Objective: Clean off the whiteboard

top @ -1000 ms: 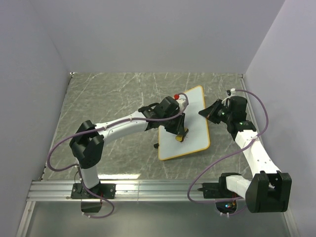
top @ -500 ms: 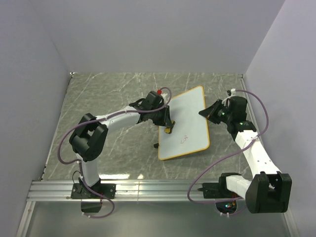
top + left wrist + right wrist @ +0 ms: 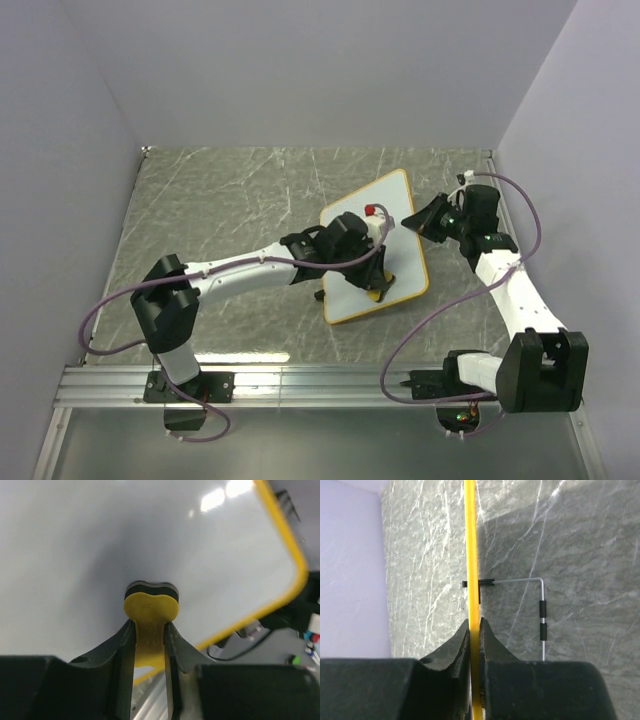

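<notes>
The whiteboard (image 3: 408, 262), white with an orange-yellow frame, is held up slanted above the marble table. My left gripper (image 3: 376, 284) is shut on the small yellow eraser (image 3: 378, 294) and presses it on the board's near part. In the left wrist view the eraser (image 3: 151, 605) sits between my fingers on the clean white board (image 3: 90, 540). No red marks show. My right gripper (image 3: 421, 222) is shut on the board's right edge. In the right wrist view the frame (image 3: 471, 550) runs edge-on between the jaws.
A black clip (image 3: 479, 583) and a bent metal stand wire (image 3: 542, 611) sit under the board. Another clip (image 3: 318, 296) pokes out at the board's left edge. Grey walls enclose the table; an aluminium rail (image 3: 300, 380) runs along the near edge.
My left gripper has swept the eraser from the board's left edge back to its near part, over the spot where a red scribble showed. The right gripper still clamps the edge.
</notes>
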Motion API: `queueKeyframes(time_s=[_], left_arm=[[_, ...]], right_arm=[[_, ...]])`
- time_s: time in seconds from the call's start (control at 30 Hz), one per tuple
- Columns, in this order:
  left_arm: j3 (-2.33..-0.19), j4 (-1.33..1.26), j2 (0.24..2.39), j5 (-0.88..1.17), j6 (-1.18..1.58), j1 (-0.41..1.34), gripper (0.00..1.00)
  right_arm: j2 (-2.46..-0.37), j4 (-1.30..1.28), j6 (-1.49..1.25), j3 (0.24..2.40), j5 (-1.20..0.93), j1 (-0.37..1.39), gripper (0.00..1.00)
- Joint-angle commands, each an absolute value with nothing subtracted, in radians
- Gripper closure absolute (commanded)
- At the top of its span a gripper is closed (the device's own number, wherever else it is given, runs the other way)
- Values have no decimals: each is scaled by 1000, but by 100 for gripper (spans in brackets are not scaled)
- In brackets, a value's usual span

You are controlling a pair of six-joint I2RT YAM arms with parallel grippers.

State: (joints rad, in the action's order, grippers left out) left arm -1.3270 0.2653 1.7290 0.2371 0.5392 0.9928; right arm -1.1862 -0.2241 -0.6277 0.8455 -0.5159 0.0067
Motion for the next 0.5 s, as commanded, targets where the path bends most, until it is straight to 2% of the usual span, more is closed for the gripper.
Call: queueKeyframes(time_s=[0.0, 0.23, 0.47], left_arm=[[-1324, 242, 1736, 328, 537, 1049, 100], [-1282, 222, 1741, 270, 564, 1040, 100], [-1214, 178, 1778, 249, 581, 922, 100]], right_arm=[[-1250, -265, -680, 882, -511, 32, 100], [-1253, -264, -689, 894, -515, 32, 100], [-1206, -287, -669, 856, -509, 32, 100]])
